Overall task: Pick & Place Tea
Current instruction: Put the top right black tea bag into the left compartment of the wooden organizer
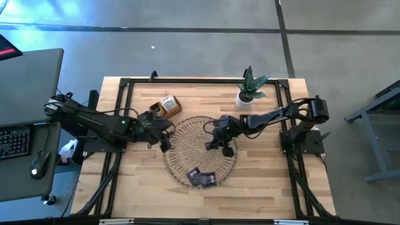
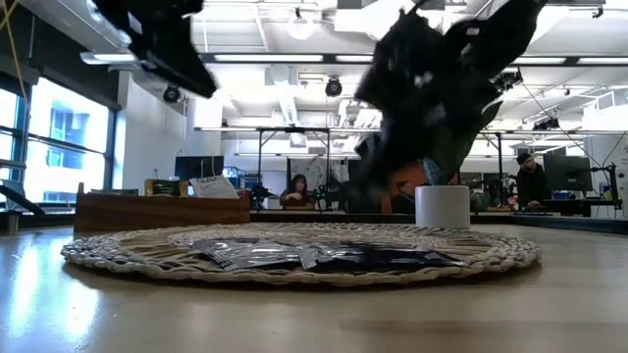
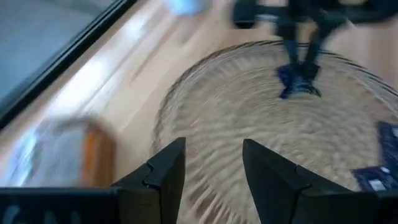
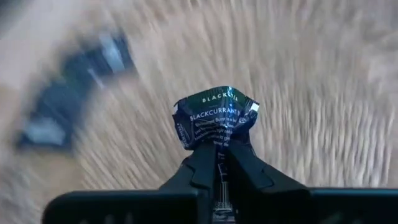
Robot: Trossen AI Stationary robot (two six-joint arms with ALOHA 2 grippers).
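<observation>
A round woven tray (image 1: 182,150) lies mid-table. My right gripper (image 1: 220,145) hangs above its middle, shut on one dark tea sachet (image 4: 214,115) printed "Blackcurrant"; the left wrist view shows that sachet (image 3: 297,87) too. A few more dark sachets (image 1: 201,177) lie flat on the tray's near part, also seen in the low view (image 2: 294,255). My left gripper (image 1: 164,142) is open and empty at the tray's left edge, its fingers (image 3: 211,152) pointing across the weave. My right gripper pinches the dark sachet by its lower, crumpled edge (image 4: 216,138) between both fingers. The fingers point slanting down from the table's right. The sachet stands out beyond the fingertips, lifted clear of the tray.
A brown wooden box (image 1: 169,105) sits on the table just beyond the tray's far left edge. A small potted plant in a white pot (image 1: 249,90) stands at the far side, right of centre. People sit at desks in the room behind (image 2: 296,188).
</observation>
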